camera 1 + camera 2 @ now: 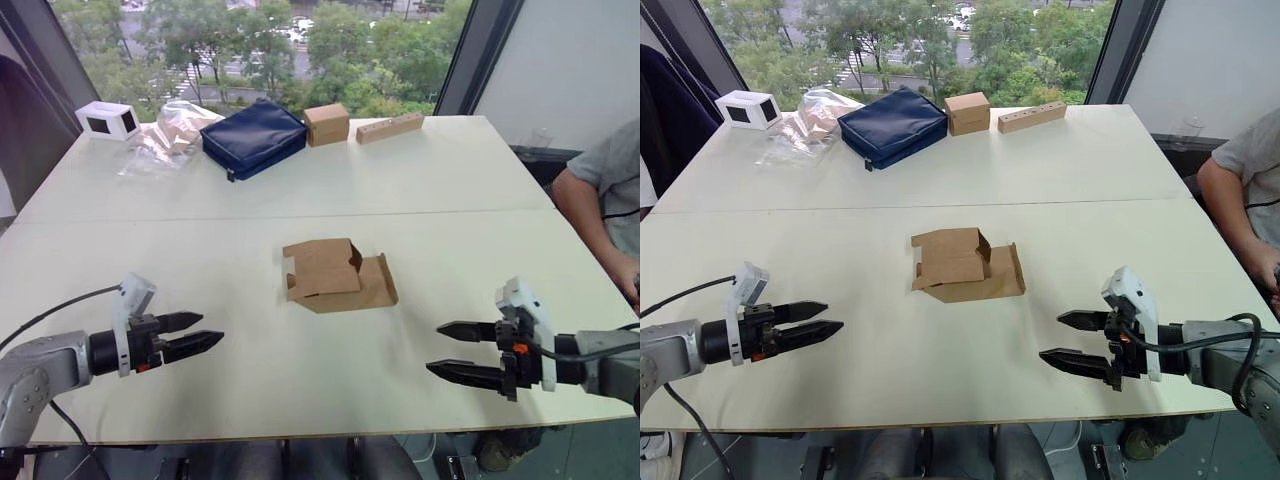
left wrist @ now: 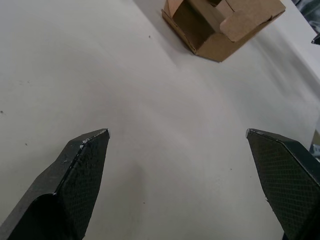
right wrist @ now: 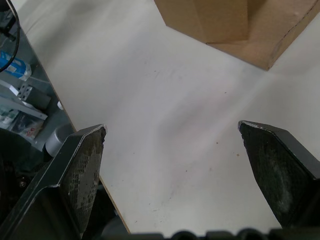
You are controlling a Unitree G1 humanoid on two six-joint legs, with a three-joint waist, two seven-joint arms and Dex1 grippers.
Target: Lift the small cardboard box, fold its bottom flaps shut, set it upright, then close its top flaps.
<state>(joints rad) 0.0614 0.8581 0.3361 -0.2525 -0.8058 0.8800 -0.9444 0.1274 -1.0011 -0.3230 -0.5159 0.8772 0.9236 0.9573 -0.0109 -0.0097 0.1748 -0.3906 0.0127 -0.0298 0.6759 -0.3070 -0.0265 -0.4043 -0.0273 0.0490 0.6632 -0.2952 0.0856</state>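
Both grippers, left (image 1: 205, 332) and right (image 1: 448, 349), reach level toward the small cardboard box (image 1: 335, 276), fingers spread, empty.

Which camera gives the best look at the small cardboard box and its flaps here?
The left eye view: the whole small cardboard box lies on the table, flaps open. The right eye view shows much the same. The left wrist view catches one open end; the right wrist view catches a plain side.

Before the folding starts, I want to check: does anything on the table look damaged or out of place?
Nothing looks damaged. The small cardboard box lies on its side mid-table, flaps open, between the open left gripper and right gripper.
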